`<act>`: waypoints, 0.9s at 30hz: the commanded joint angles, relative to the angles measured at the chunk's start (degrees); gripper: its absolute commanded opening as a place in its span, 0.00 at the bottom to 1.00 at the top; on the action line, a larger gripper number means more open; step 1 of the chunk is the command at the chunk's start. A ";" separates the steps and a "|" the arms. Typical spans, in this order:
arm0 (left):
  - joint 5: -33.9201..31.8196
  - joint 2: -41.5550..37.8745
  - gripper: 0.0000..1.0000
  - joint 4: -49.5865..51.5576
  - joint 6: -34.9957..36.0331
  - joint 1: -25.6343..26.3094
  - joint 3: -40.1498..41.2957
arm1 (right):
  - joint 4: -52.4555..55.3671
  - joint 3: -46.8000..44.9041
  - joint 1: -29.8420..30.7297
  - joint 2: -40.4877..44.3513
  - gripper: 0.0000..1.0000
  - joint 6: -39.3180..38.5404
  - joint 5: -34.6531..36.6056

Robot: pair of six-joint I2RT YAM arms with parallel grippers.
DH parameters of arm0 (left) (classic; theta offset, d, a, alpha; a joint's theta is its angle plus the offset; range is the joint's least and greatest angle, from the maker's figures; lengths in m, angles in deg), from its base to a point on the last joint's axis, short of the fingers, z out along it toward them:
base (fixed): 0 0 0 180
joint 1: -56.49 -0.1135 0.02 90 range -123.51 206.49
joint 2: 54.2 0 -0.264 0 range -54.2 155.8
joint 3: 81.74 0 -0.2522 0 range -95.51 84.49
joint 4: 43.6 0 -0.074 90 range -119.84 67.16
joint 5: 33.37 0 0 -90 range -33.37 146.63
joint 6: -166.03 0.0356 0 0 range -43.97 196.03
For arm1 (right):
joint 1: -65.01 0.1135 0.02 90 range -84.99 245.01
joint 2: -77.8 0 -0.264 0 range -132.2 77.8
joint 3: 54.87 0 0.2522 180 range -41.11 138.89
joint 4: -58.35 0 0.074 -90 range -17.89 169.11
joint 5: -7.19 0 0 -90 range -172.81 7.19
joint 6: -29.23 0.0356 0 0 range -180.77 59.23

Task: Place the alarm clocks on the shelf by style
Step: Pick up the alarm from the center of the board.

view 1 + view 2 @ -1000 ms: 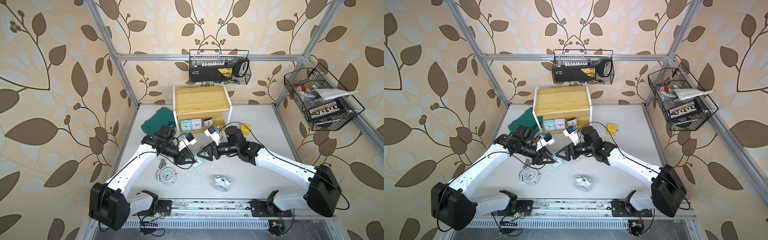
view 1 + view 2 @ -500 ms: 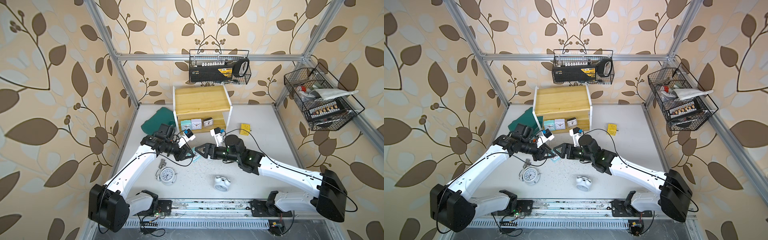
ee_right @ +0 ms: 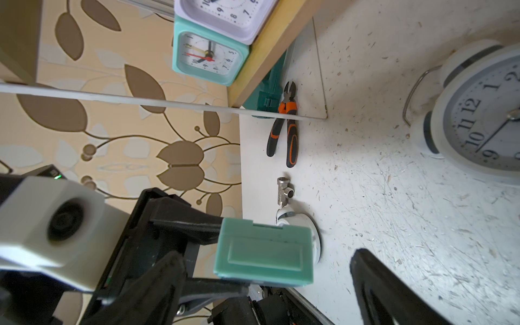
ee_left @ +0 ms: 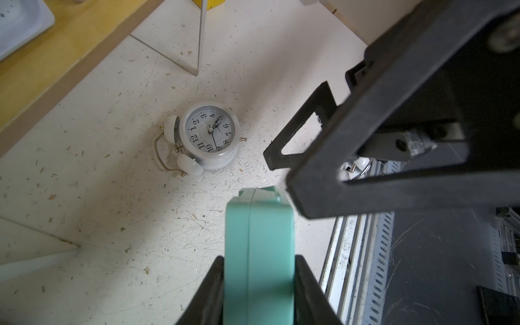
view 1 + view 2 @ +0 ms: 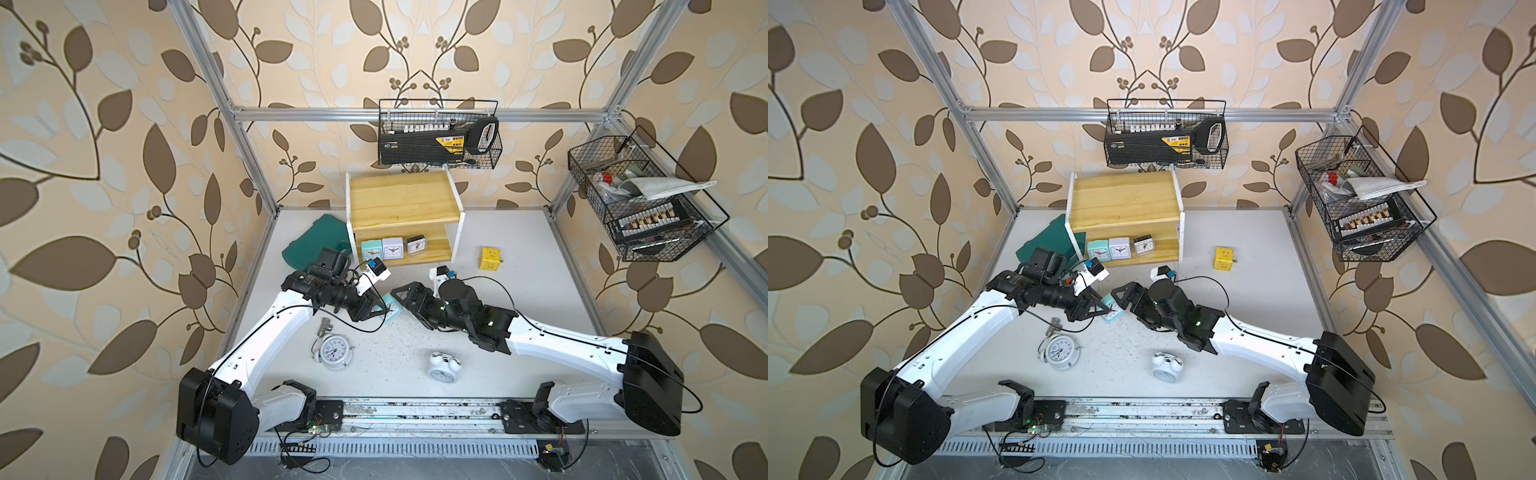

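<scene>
- Robot test cell dressed as a room.
- Aluminium frame (image 5: 311, 112) carries leaf wallpaper (image 5: 104, 124).
- Left arm (image 5: 266, 332) and right arm (image 5: 561, 343) bolted to a rail (image 5: 415, 409) at the tabletop (image 5: 540, 257) edge.

Arms drawn in from both sides to meet at the mint clock (image 5: 390, 308).
Grips the mint clock in the left gripper (image 5: 384, 311), jaws pressed flat on two opposite faces, with the left arm (image 5: 266, 336) stretched long and low toward it from its base. Faces the same clock end-on with the right gripper (image 5: 405, 303), jaws spread wide to either side of it and clear of it in the right wrist view, the right arm (image 5: 561, 345) reaching in low, wrist bent toward the clock.
</scene>
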State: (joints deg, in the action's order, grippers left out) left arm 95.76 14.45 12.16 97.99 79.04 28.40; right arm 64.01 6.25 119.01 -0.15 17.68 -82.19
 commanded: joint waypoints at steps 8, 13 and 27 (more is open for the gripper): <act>0.94 -1.32 0.25 -0.60 -0.25 0.04 0.20 | -7.58 0.83 0.86 -5.57 0.92 6.37 -2.84; 0.99 -1.23 0.25 -0.68 -0.25 0.04 0.28 | -8.76 0.24 1.28 -5.99 0.86 7.38 -2.74; 0.86 -0.88 0.25 -0.78 -0.25 0.04 0.37 | -10.93 -1.18 1.72 -5.64 0.63 8.03 -1.53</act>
State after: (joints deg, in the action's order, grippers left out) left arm 95.76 14.45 12.01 98.01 79.04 28.49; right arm 55.60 6.07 120.32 -5.66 25.33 -84.24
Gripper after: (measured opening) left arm 0.334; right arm 0.643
